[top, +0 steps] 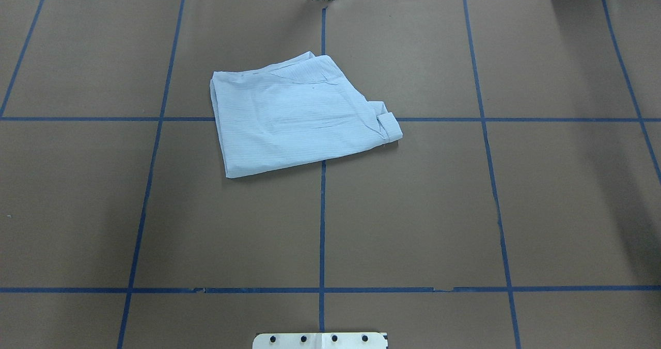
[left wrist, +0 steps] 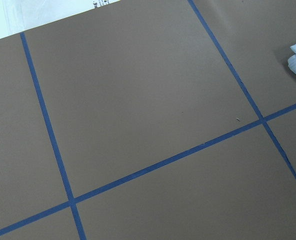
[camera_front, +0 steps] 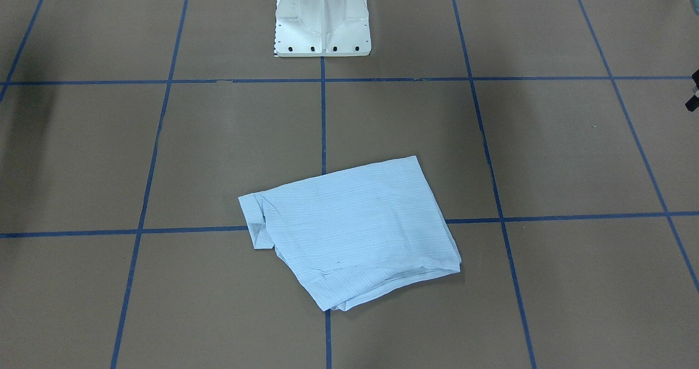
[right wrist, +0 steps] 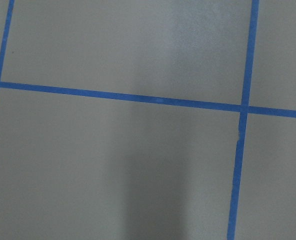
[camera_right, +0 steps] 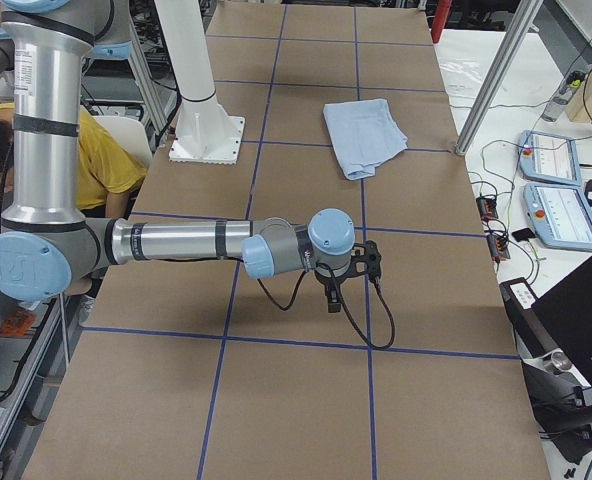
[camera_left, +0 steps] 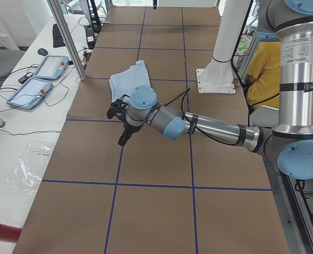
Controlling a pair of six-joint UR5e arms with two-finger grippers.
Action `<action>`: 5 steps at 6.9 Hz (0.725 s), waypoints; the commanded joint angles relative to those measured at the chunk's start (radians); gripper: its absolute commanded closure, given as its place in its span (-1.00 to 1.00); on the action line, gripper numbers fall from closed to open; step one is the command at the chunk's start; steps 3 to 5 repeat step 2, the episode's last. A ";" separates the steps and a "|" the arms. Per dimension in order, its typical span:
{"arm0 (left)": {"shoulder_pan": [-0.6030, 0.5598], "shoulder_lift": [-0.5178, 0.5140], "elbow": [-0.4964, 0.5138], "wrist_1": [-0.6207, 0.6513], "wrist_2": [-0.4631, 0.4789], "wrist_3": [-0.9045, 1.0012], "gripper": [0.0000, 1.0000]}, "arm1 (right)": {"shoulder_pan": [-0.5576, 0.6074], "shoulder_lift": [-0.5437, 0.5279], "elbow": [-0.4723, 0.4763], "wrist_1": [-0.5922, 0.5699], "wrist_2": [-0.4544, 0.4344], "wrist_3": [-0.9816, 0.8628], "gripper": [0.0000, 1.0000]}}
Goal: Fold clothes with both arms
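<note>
Shirt (top: 299,116), folded flat, is seen at 12 o'clock of the left gripper (camera_left: 123,136) and 1 o'clock of the right gripper (camera_right: 334,296), well apart from both. It is laid on the brown table (top: 413,209), which is gridded with blue tape (top: 321,225). The left arm (camera_left: 214,129) and right arm (camera_right: 176,240) are stretched low across it. Whether either gripper is spread cannot be told.

Left arm (camera_left: 214,130) and right arm (camera_right: 176,241) outstretched level, left gripper (camera_left: 123,138) and right gripper (camera_right: 333,298) downward, jaws indiscernible.
</note>
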 commanded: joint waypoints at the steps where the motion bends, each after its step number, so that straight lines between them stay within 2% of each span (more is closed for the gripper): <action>1: 0.000 0.000 0.000 0.000 0.000 0.000 -1.00 | 0.000 0.000 0.001 0.000 0.000 0.000 -1.00; 5: 0.000 0.000 0.000 0.000 0.002 0.001 -1.00 | 0.000 0.002 0.002 0.000 0.000 0.000 -1.00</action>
